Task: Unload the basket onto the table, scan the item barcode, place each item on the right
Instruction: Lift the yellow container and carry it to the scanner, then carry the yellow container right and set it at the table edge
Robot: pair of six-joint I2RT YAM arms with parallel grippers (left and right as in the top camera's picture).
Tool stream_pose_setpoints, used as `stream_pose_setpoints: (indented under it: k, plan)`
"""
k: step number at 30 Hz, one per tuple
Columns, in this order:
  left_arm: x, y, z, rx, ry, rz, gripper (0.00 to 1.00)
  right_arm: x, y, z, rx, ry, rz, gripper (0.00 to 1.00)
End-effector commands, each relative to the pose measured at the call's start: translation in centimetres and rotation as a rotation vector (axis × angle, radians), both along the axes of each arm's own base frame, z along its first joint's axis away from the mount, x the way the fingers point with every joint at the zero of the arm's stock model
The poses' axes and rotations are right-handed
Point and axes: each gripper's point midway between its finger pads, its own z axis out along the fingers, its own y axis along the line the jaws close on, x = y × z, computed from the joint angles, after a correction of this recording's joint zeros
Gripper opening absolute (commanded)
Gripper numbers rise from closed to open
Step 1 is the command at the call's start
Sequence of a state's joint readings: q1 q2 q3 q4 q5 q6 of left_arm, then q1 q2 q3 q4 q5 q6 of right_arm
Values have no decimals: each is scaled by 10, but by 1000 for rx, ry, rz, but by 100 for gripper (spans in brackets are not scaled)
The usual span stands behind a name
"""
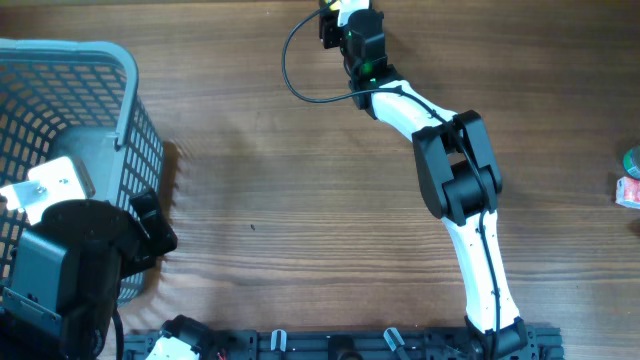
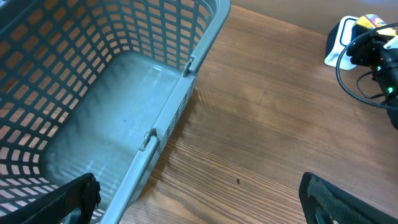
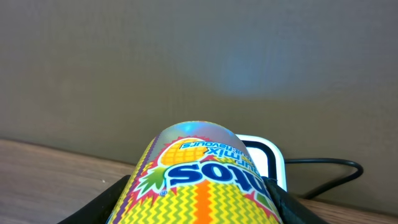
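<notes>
Table [image 1: 300, 200]: wooden, with the basket at its left side and the scanner at the far edge.
Basket [image 1: 130, 90]: grey plastic mesh; the left wrist view shows its floor bare.
Right arm [image 1: 455, 170]: stretched out to the far edge of the table, so it is by far the nearer arm to the scanner.
Left gripper [image 2: 199, 186]: hangs over the near rim of the basket with its jaws spread wide and nothing between them, well apart from the scanner.
Right gripper [image 3: 198, 186]: the dark fingers [image 3: 109, 199] press against both sides of the candy tube, so the jaws are closed on it.
Scanner [image 3: 267, 152]: a white unit on the table against the wall, with a black cable [image 3: 323, 163] running off to the right.
Candy tube [image 3: 199, 155]: bright yellow wrapper, held in the right jaws with its long axis running straight out from the wrist and its rounded far end towards the wall.
Key relation: the scanner sits just beyond the tube's far end and a little to the right.
Barcode: not visible on the face that shows, so I cannot tell which side carries it; the coming move probably calls for turning that side towards the scanner.
</notes>
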State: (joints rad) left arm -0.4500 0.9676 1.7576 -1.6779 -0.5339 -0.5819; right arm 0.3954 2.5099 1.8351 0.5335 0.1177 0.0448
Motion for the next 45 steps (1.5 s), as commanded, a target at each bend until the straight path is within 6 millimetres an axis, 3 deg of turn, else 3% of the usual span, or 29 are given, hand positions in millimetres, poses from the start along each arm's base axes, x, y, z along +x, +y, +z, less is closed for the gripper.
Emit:
stream_pose_setpoints:
  k: [1, 7, 13, 16, 19, 21, 24, 28, 30, 35, 39, 45]
  plan:
    - [0, 4, 3, 12, -17, 15, 100, 2, -7, 37, -26, -60, -21, 60]
    - [0, 4, 3, 12, -17, 15, 100, -5, -10, 74, -61, -71, -18, 60]
    - [1, 6, 4, 25, -24, 27, 100, -25, -22, 106, -254, -8, 4, 60]
    - [1, 8, 5, 30, -28, 33, 100, -39, -41, 138, -350, -5, -42, 59]
    - [2, 9, 7, 35, -37, 39, 100, -55, -78, 174, -459, 8, -152, 61]
    - [2, 11, 8, 45, -41, 48, 100, -66, -110, 183, -517, 61, -233, 62]
    - [2, 14, 9, 59, -48, 61, 100, -86, -162, 174, -561, 214, -315, 60]
    - [2, 17, 11, 72, -54, 72, 100, -116, -223, 136, -537, 462, -395, 43]
    - [2, 17, 11, 72, -54, 72, 100, -131, -251, 117, -518, 575, -438, 43]
    - [2, 17, 11, 71, -53, 72, 100, -161, -299, 85, -432, 775, -419, 42]
    - [1, 17, 9, 74, -45, 71, 100, -172, -328, 77, -381, 832, -438, 43]
    - [0, 17, 8, 76, -39, 69, 100, -184, -378, 75, -345, 865, -528, 57]
